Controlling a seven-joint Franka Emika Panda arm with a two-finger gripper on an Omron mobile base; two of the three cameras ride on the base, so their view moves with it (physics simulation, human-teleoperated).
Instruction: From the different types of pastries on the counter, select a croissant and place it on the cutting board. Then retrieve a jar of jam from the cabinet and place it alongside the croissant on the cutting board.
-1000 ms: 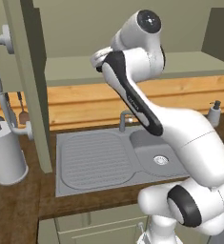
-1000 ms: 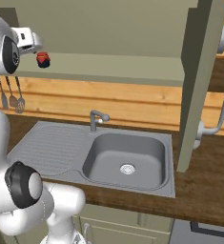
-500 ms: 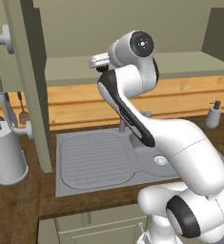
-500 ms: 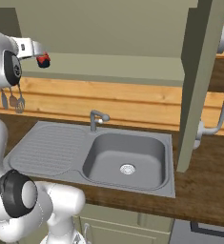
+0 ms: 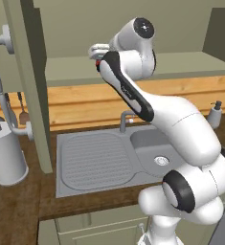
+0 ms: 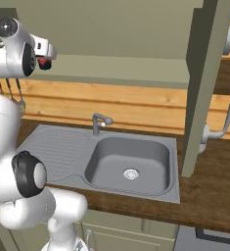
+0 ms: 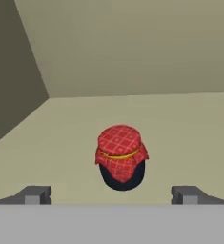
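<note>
The arm has moved forward, its jaws spread wide before the jar of jam (image 7: 121, 157) in the cabinet (image 7: 132, 57).

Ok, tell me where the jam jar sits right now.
The jam jar stands upright on the cabinet floor, centred ahead of the open end effector, untouched.

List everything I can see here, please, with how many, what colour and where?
jar of jam: one, red checked cloth top over dark body, on the cabinet floor
cabinet: one, grey-green, open above the sink
sink: one, grey, set in the counter
tap: one, grey, behind the sink
counter: one, dark brown wood
canister: one, pale grey, left on the counter
soap dispenser: one, pale grey
gripper: one, dark tips, open, just short of the jar
</note>
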